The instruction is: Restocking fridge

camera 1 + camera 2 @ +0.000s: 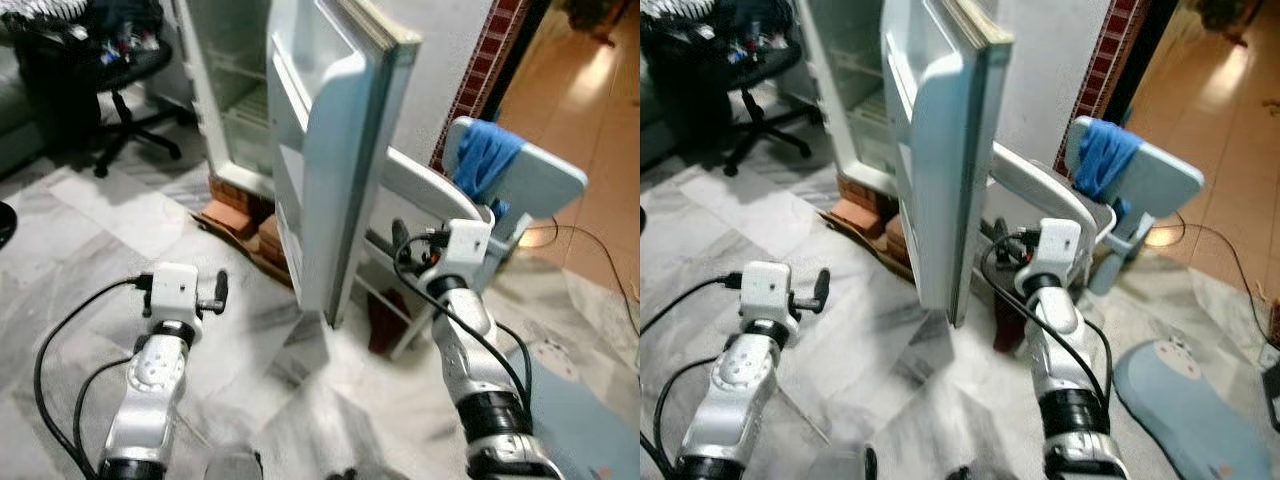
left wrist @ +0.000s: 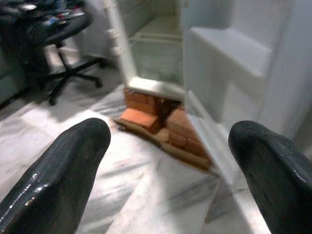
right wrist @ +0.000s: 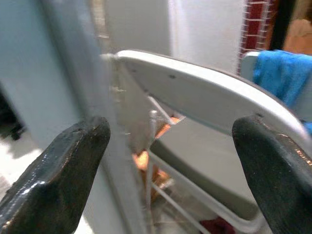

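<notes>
Left tool (image 1: 212, 293): nearest item, low over the marble floor (image 1: 90, 230), fingers (image 2: 58, 175) spread wide apart, nothing between them. It points toward the foot of the fridge, well short of it.

Right tool (image 3: 170, 146): raised beside the outer face of the fridge door, fingers (image 3: 63, 170) also wide apart and empty. Between the fingers, in the right wrist view, lie the door's edge and the back of a folding chair (image 1: 425, 190).

Fridge door (image 1: 330, 150): pale blue-white, swung open toward the robot, standing edge-on between the two arms. Its moulded inner shelves face the left tool's side. The right tool sits just beside its outer side, not touching as far as can be seen.

Folding chair: grey-white, standing unfolded, just behind the door on the right tool's side. A dark red item near its legs is too unclear to name.

Bricks (image 2: 146, 117): orange-red, stacked under the fridge's front lower corner, ahead of the left tool.

Fridge (image 1: 235, 90): cabinet open, pale interior with shelves visible, beyond the bricks; contents cannot be made out.

Second chair (image 1: 540, 175): light blue, with a blue cloth (image 1: 485, 160) draped over it, right of the fridge.

Office chair (image 1: 110, 90): black, wheeled base, far left, piled with dark items.
</notes>
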Controlling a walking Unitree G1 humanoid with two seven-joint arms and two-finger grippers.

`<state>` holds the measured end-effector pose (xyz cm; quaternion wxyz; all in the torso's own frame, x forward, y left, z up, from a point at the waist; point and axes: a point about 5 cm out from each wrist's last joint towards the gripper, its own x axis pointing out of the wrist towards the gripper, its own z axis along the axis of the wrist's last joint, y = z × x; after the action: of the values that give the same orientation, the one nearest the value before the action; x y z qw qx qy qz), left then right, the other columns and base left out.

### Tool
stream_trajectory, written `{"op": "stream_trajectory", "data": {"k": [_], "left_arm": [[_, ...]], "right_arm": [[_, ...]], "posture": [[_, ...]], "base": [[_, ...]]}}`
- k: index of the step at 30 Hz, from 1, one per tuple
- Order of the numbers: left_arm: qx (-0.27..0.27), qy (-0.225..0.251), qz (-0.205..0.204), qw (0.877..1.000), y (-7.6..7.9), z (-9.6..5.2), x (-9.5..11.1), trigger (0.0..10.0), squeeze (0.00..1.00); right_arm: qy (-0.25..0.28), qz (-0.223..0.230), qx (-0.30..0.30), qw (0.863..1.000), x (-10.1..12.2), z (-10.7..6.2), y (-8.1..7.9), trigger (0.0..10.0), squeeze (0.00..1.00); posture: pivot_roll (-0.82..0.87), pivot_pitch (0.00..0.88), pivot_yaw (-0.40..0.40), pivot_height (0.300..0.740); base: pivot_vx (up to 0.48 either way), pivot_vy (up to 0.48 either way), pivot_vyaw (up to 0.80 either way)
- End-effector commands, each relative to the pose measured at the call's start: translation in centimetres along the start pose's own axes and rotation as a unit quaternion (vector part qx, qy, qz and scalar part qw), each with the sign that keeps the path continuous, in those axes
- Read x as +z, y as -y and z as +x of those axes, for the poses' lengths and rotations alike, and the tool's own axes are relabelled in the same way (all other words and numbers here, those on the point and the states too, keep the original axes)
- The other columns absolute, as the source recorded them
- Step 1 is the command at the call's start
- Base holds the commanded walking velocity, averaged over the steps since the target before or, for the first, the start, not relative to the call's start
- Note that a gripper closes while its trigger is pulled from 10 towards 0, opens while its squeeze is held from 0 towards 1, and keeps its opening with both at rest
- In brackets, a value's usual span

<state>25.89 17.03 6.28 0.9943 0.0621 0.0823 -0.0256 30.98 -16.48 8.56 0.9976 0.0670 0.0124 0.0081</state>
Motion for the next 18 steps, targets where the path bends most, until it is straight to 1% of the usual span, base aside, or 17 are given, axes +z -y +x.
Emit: {"op": "stream_trajectory", "data": {"k": [1,3,5,7,10,11,12,13,14,16,18], "left_arm": [[0.003,0.007,0.005,1.000,-0.5,-0.2,0.3,10.0,0.00],[0.002,0.008,0.004,1.000,-0.5,-0.3,0.3,10.0,0.00],[0.001,0.010,0.002,1.000,-0.6,-0.7,0.4,10.0,0.00],[-0.002,0.010,0.003,1.000,-1.0,-1.6,0.3,10.0,0.00],[-0.004,0.006,0.005,1.000,-1.3,-2.3,0.0,10.0,0.00],[-0.004,0.004,0.006,1.000,-1.3,-2.4,-0.1,10.0,0.00],[-0.004,-0.003,0.008,1.000,-1.4,-2.7,-0.5,10.0,0.00],[-0.004,-0.004,0.003,1.000,-1.4,-2.7,-0.6,10.0,0.00],[-0.004,-0.004,0.003,1.000,-1.4,-2.7,-0.6,10.0,0.00],[-0.008,-0.004,-0.001,1.000,-1.2,-2.6,-0.6,10.0,0.00],[-0.014,-0.003,0.000,1.000,-0.8,-2.4,-0.4,10.0,0.00]], "right_arm": [[0.015,-0.002,-0.005,1.000,0.6,-0.1,0.1,10.0,0.00],[0.018,-0.001,-0.009,1.000,0.7,-0.5,0.3,10.0,0.00],[0.023,0.001,-0.004,1.000,0.8,-1.4,0.6,10.0,0.00],[0.018,-0.013,0.011,1.000,0.5,-3.4,1.1,10.0,0.00],[0.006,-0.022,0.015,1.000,-0.1,-5.1,1.5,10.0,0.00],[0.002,-0.025,0.014,1.000,-0.3,-5.3,1.6,10.0,0.00],[-0.009,-0.028,0.005,1.000,-0.8,-6.0,2.0,10.0,0.00],[-0.017,-0.030,-0.002,0.999,-1.2,-6.4,2.4,10.0,0.00],[-0.017,-0.030,-0.002,0.999,-1.2,-6.4,2.4,10.0,0.00],[-0.019,-0.033,-0.006,0.999,-1.4,-6.4,2.4,10.0,0.00],[-0.017,-0.029,-0.004,0.999,-1.0,-6.0,1.9,10.0,0.00]], "posture": [[0.09,0.055,-0.041,0.740],[0.09,0.054,-0.041,0.740],[0.09,0.052,-0.040,0.740],[0.08,0.051,-0.037,0.740],[0.07,0.053,-0.035,0.740],[0.07,0.053,-0.035,0.740],[0.07,0.054,-0.032,0.740],[0.07,0.054,-0.030,0.740],[0.07,0.054,-0.030,0.740],[0.06,0.053,-0.029,0.740],[0.06,0.047,-0.026,0.740]], "base": [[0.326,0.000,0.00],[0.332,0.000,0.00],[0.332,0.000,0.00],[0.332,0.000,0.00],[0.333,0.000,0.00],[0.319,0.000,0.00],[0.311,0.000,0.00],[0.285,0.000,0.00],[0.285,0.000,0.00],[0.000,0.000,0.00],[0.000,0.000,0.00]]}}
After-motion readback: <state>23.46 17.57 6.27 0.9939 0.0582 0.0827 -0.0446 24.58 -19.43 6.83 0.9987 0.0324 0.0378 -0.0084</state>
